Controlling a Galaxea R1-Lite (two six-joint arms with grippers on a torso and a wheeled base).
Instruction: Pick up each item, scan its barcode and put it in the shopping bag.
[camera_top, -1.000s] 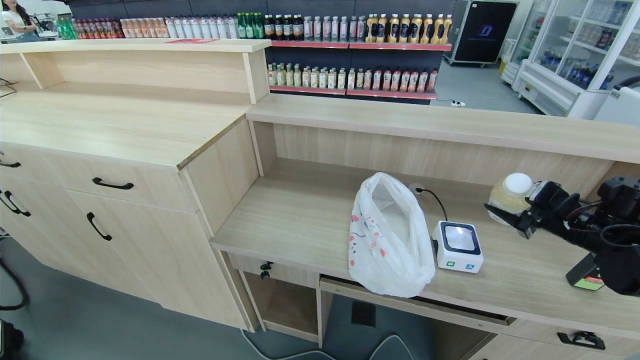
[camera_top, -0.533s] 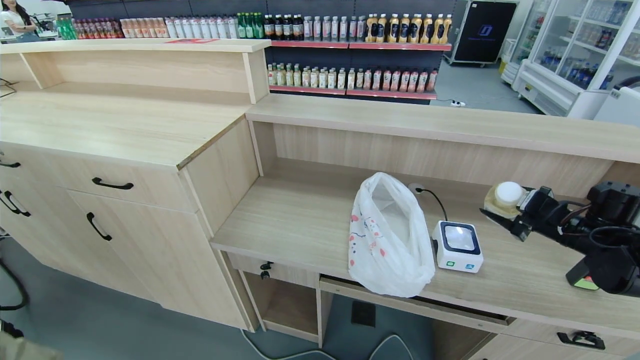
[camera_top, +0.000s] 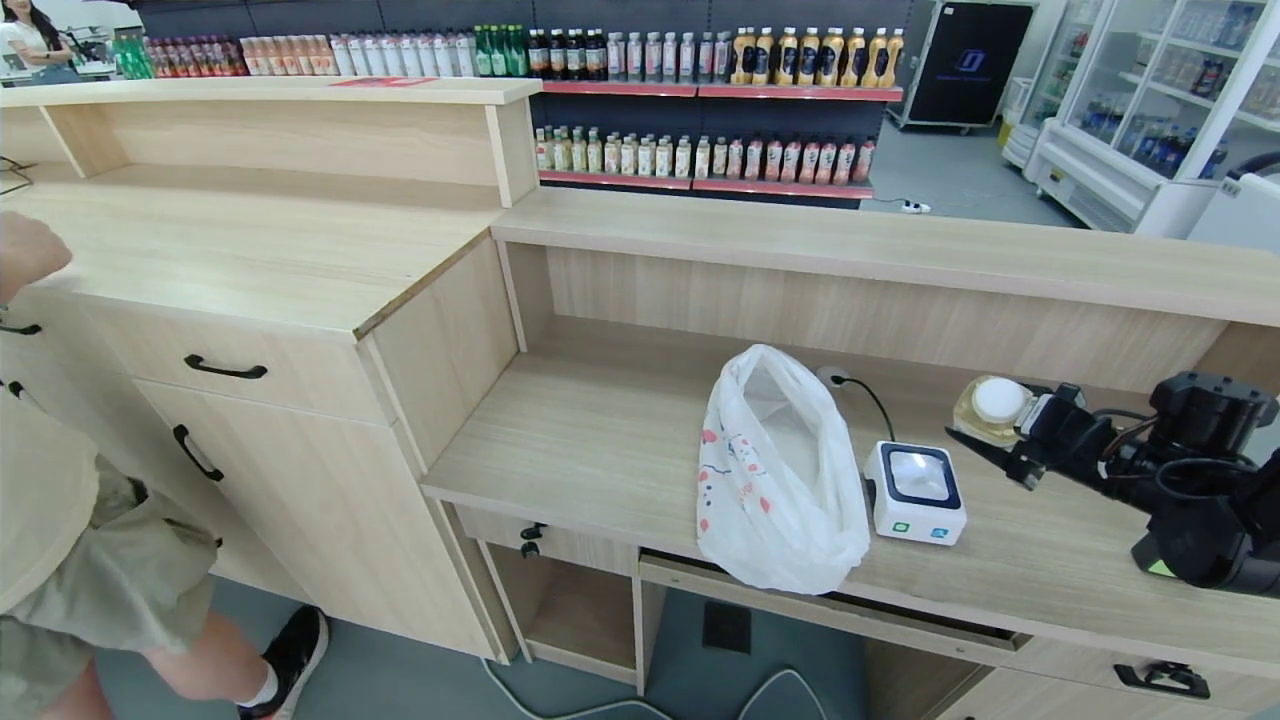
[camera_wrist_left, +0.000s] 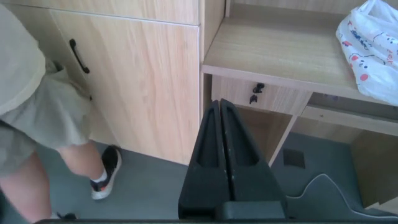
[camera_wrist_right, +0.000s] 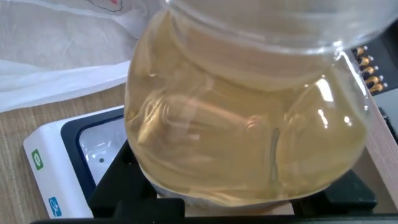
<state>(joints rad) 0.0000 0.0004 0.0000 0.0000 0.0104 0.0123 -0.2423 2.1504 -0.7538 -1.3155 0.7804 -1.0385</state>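
The bottle (camera_top: 988, 410), a clear one with pale yellow drink and a white cap, is sitting in the right gripper (camera_top: 1000, 432) above the right end of the counter (camera_top: 600, 440). It is leaning so that its cap is facing up towards the head camera. The gripper's black fingers (camera_top: 978, 442) are closing around the bottle's lower body, one on each side, with the jaws spread as wide as the bottle. In the right wrist view the bottle (camera_wrist_right: 249, 124) is bulging out over the fingers. Whether its base is clear of the counter is hard to tell, since the gripper is covering it.

The scanner (camera_top: 915, 492), a white box with a dark glass top, is lying on the counter just beside the bottle, towards the robot's left. In the right wrist view it (camera_wrist_right: 68, 168) is showing below and beyond the bottle. Its black cable (camera_top: 868, 393) is running back to the counter's rear wall.

The shopping bag (camera_top: 775, 480), white plastic with small red marks, is standing open-mouthed against the scanner's left side.

The left gripper (camera_wrist_left: 219, 107) is hanging over the floor in front of the counter, its jaws pressed together with nothing between them, and the bag (camera_wrist_left: 373, 46) is showing above on the counter.
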